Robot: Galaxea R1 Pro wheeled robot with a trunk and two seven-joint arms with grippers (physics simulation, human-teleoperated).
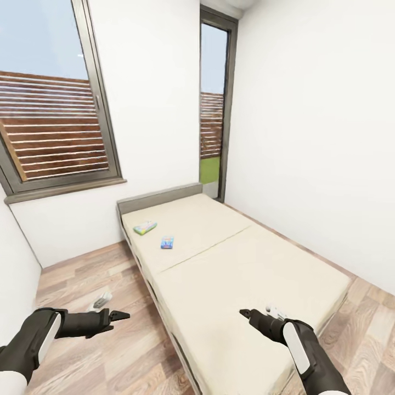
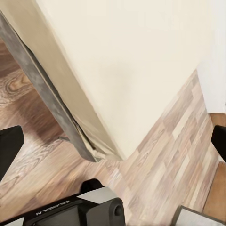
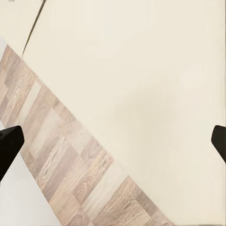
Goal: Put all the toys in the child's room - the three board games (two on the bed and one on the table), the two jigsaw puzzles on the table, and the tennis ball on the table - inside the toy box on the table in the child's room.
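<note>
Two board games are seen on the bed (image 1: 258, 274), both on its far half near the grey headboard (image 1: 159, 198): a light-blue cartoon box (image 1: 167, 242) and, just beyond it toward the headboard, a green-edged box (image 1: 145, 227). They lie flat, apart from one another, on the side of the seam (image 1: 208, 251) nearer the headboard.

The step in hand is judged to be the approach to the bed for the first pick-up; nothing is held. Both boxes lie well beyond the arms, so the base would have to be brought alongside the bed toward the headboard before a reach is made. Thin flat boxes on a soft mattress are likely to call for an edge grip or a slide toward the mattress edge.

The left gripper (image 1: 122, 315) is held over the floor (image 1: 82, 274) beside the bed, the right gripper (image 1: 246, 313) over the foot end; in each wrist view the fingertips stand wide apart with nothing between them.

The mattress is plain, matt cream-beige; the frame is grey. The floor is pale wood plank, the walls flat white, and a dark-framed window (image 1: 55, 109) is set beside the headboard.
</note>
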